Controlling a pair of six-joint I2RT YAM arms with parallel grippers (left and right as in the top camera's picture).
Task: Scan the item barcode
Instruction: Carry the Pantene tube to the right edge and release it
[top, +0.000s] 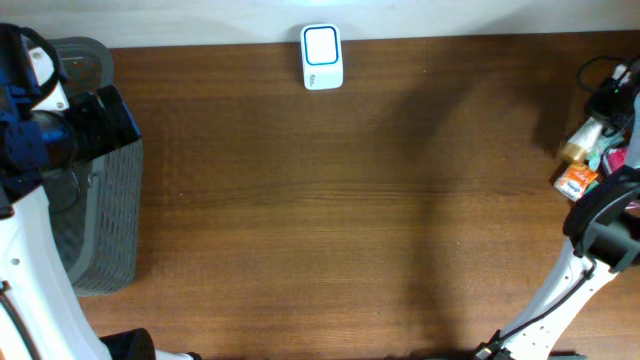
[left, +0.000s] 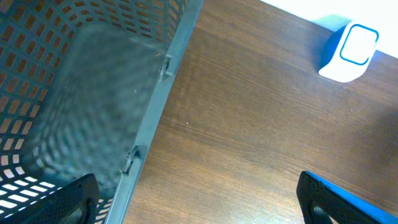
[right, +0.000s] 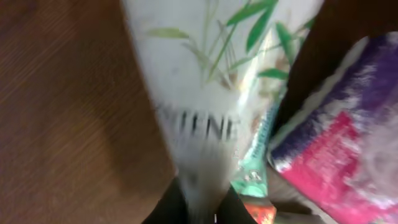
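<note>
Right gripper is down in the item pile at the tabletop's right edge, over a white leaf-printed tube; whether its close-set jaws grip it cannot be told. Scanner sits mid far edge, window up for reading. Left gripper, spread wide and empty, hangs over the rim of the basket at the left edge; nothing shows inside.

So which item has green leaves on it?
The white plastic tube filling the right wrist view; the pink and purple packet beside it shows no leaves.

One white-and-blue scanner, one grey basket, and at the right edge at least one white tube, one pink-purple packet and one orange box
</note>
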